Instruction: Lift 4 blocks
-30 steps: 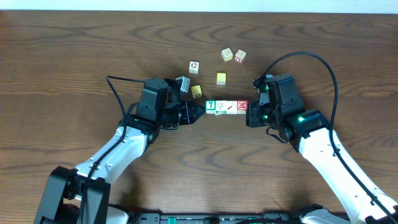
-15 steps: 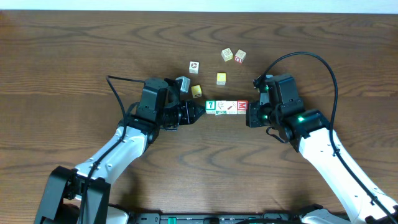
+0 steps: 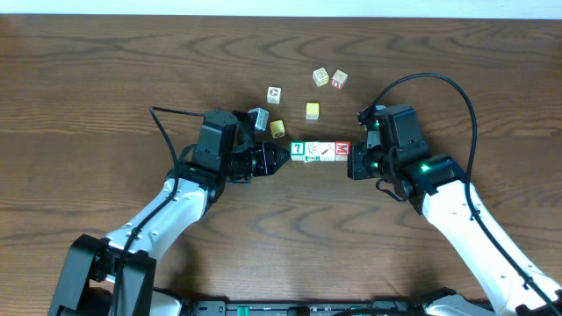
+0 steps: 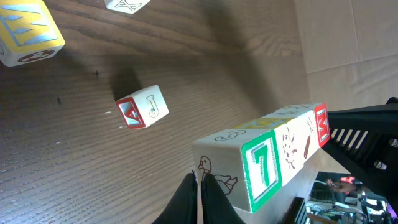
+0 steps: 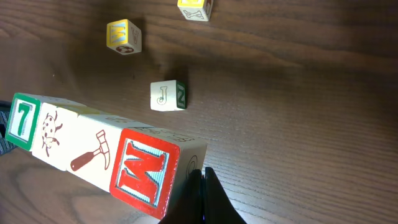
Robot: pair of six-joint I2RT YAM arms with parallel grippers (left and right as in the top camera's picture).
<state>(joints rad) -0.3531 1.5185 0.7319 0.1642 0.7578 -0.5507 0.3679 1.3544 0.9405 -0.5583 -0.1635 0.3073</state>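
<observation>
Left gripper [image 3: 284,156] has its fingers pressed together, tip against the end face of the green "7" block [image 3: 299,150]; right gripper [image 3: 352,162] also has its fingers together, tip against the far end at the red "M" block [image 3: 342,149]; the four blocks sit in one tight row squeezed between the two gripper tips, faces touching; order from left gripper to right gripper: "7", teal-edged picture cube [image 3: 312,152], yellow-edged picture cube [image 3: 327,151], "M"; cannot tell if the row is clear of the counter [image 3: 105,70]; left wrist view: green-framed 7 reads clearly, the end face at the gripper [image 4: 199,200] shows a line-drawn bird; right wrist view: the gripper [image 5: 200,194] is at the M end, red "M" on a pale blue ground, next cube shows a hammer, the one after it a small speckled drawing, then "7"; loose cubes lie beyond the row, away from both grippers: white cube [image 3: 275,93], yellow cube [image 3: 321,77], white cube with red letter [image 3: 339,80], a second yellow cube [image 3: 313,111], a third yellow cube [image 3: 277,129] nearest the left gripper; one loose cube [image 4: 143,107] reads "J" with a red-framed side and a green "Z" side.
</observation>
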